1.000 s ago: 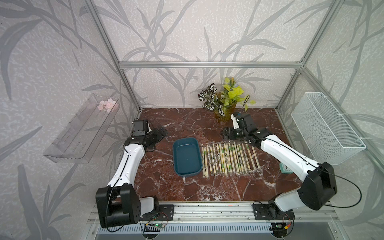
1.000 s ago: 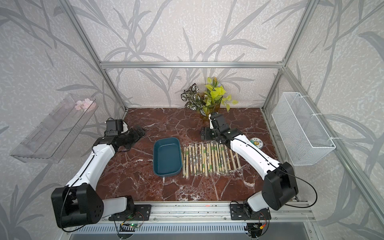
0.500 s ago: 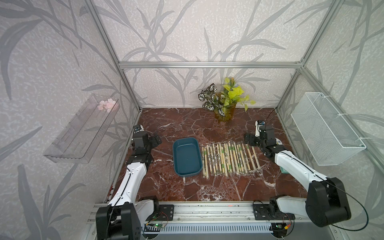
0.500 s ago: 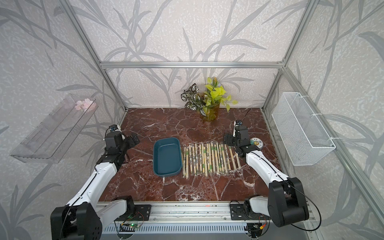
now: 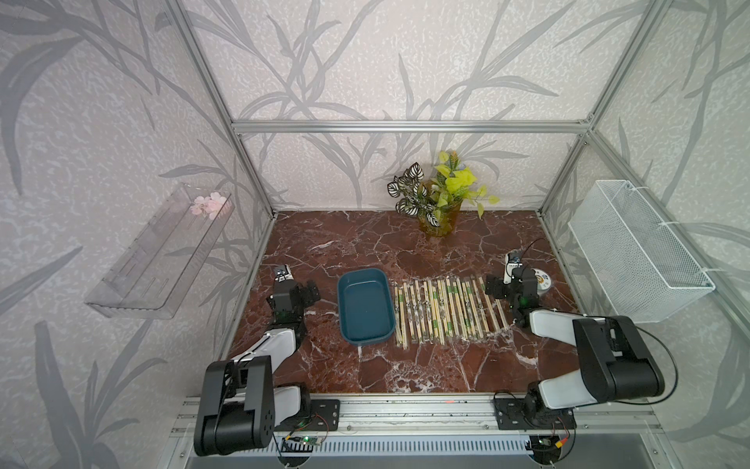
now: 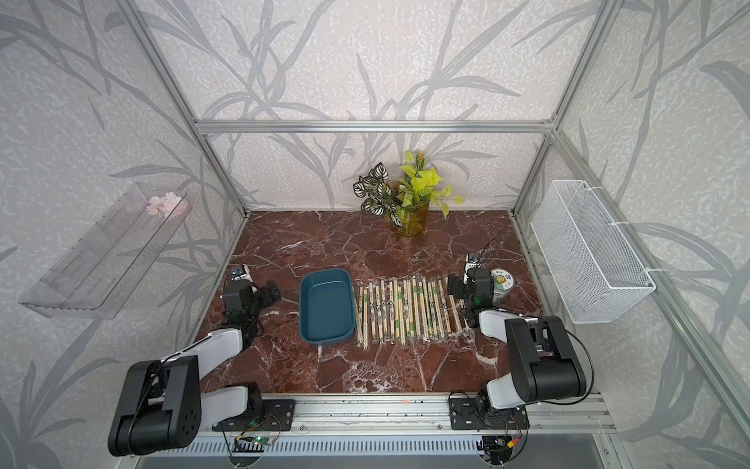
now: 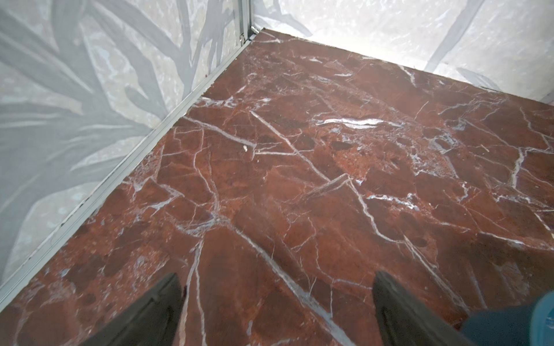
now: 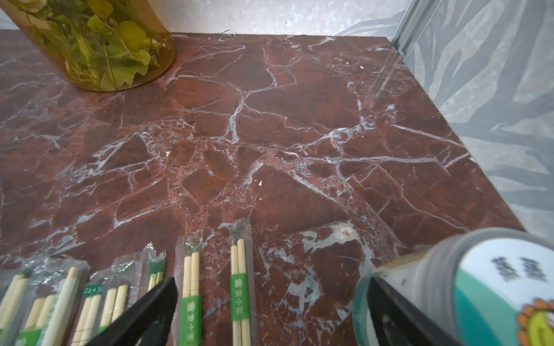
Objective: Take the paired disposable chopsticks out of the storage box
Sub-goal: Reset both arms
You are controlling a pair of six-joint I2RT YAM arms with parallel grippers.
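The storage box (image 5: 365, 312) (image 6: 326, 306), a shallow teal tray, lies empty on the marble left of centre. One of its corners shows in the left wrist view (image 7: 509, 325). The paired disposable chopsticks (image 5: 446, 312) (image 6: 406, 310) lie side by side in a row on the table just right of the box. Their wrapped ends show in the right wrist view (image 8: 239, 287). My left gripper (image 5: 309, 293) (image 7: 277, 299) hovers left of the box, open and empty. My right gripper (image 5: 493, 286) (image 8: 271, 302) is open over the row's right end, holding nothing.
A round lidded can (image 5: 542, 280) (image 8: 479, 284) stands right beside the right gripper's finger. A vase of leaves (image 5: 440, 219) (image 8: 99, 45) sits at the back. A white wire basket (image 5: 637, 251) hangs on the right wall, and a clear shelf (image 5: 162, 251) on the left wall.
Both arms have drawn back toward the front. The right gripper moved from near the vase to the row's right end, and the left gripper swung back beside the box.
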